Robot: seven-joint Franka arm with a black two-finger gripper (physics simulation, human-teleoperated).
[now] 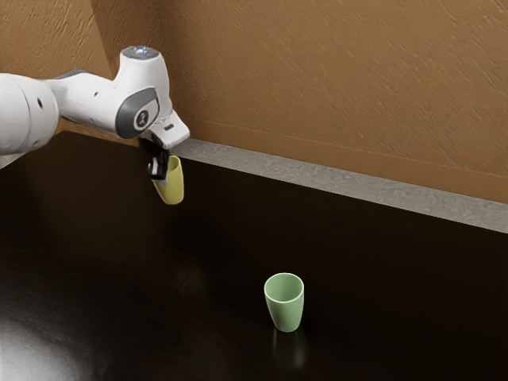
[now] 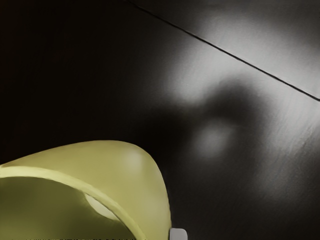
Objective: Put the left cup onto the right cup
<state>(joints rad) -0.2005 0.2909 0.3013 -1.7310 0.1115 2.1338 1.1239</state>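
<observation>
My gripper (image 1: 159,164): clamped on the yellow tapered cup (image 1: 171,186) at its rim, airborne.
Cup axis: tilted, mouth at my fingers, base hanging below.
Green tapered cup (image 1: 284,302): upright on the dark table (image 1: 95,270), well beyond my fingers.
Wrist view: the held cup's hollow inside (image 2: 60,210).

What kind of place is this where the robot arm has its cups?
Probably a plain computer-made room with a work table: a dark shiny table, a rough brown wall with a grey ledge along it, plus a yellow cup and a green cup.
</observation>
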